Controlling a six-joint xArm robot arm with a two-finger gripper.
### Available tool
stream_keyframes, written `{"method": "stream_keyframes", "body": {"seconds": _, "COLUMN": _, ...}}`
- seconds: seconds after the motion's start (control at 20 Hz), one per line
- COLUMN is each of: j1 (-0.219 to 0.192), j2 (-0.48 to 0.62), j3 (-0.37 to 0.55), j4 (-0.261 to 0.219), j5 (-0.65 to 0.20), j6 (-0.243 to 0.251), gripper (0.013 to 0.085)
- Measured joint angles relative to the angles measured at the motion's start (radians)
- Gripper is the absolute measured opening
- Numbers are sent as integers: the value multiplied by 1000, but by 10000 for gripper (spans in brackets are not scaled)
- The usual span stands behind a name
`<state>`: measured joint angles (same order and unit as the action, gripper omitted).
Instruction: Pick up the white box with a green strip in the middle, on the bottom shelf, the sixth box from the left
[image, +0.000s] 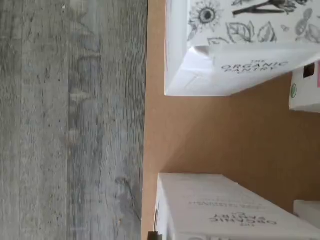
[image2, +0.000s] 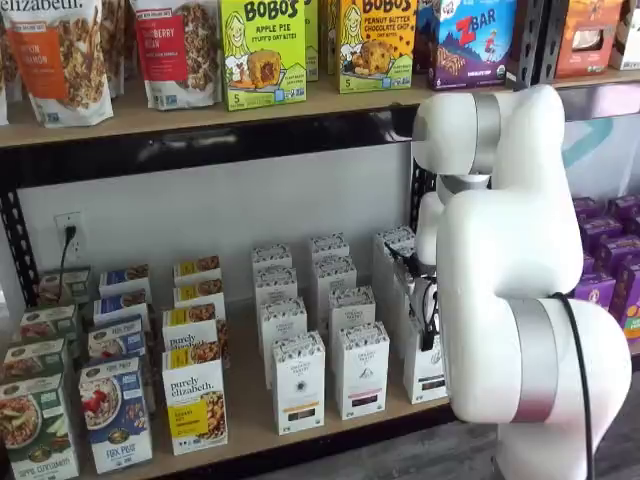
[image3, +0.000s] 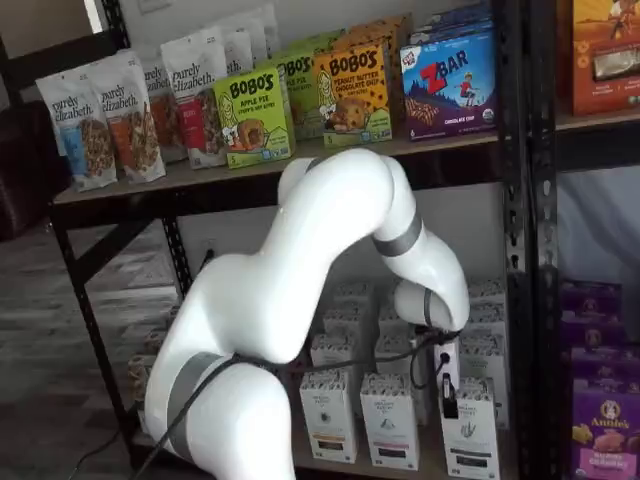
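The white box (image2: 428, 375) stands at the front of the right-hand row of white cartons on the bottom shelf (image2: 248, 428). My arm hides part of it, and its dark strip sits low on its front. It also shows in a shelf view (image3: 470, 438). My gripper (image2: 427, 322) hangs right over this box's top, and its black fingers (image3: 450, 398) show side-on, so no gap can be judged. In the wrist view two white speckled cartons (image: 225, 55) (image: 215, 210) lie on the tan board (image: 215, 132); I cannot tell which is the task's box.
Two like white cartons (image2: 298, 385) (image2: 362, 370) stand to the left of the task's box, with further rows behind. Granola boxes (image2: 195, 400) fill the shelf's left. A black rack post (image3: 520, 300) stands close on the right. Purple boxes (image3: 600, 430) lie beyond it. Grey floor (image: 70, 120) borders the shelf's edge.
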<state>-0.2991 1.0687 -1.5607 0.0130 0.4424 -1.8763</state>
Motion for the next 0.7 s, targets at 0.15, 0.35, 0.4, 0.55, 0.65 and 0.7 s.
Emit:
{"method": "stream_keyframes", "body": {"seconds": 0.15, "j1": 0, "j2": -4, "j3": 3, "j4": -25, "j5": 2, "j6": 22, "gripper": 610}}
{"method": "stream_keyframes", "body": {"seconds": 0.35, "j1": 1, "j2": -11, "j3": 12, "j4": -42, "j5": -2, "j6": 38, "gripper": 530}}
{"method": "stream_keyframes", "body": {"seconds": 0.4, "j1": 2, "j2": -13, "j3": 16, "j4": -40, "j5": -3, "j6": 37, "gripper": 490}}
{"method": "stream_keyframes", "body": {"seconds": 0.55, "j1": 3, "j2": -23, "j3": 32, "j4": -35, "j5": -12, "j6": 35, "gripper": 490}}
{"method": "stream_keyframes", "body": {"seconds": 0.65, "j1": 4, "j2": -34, "j3": 48, "j4": -45, "j5": -13, "j6": 44, "gripper": 490}}
{"method": "stream_keyframes", "body": {"seconds": 0.7, "j1": 4, "j2": -42, "j3": 61, "j4": -48, "j5": -17, "j6": 47, "gripper": 490}}
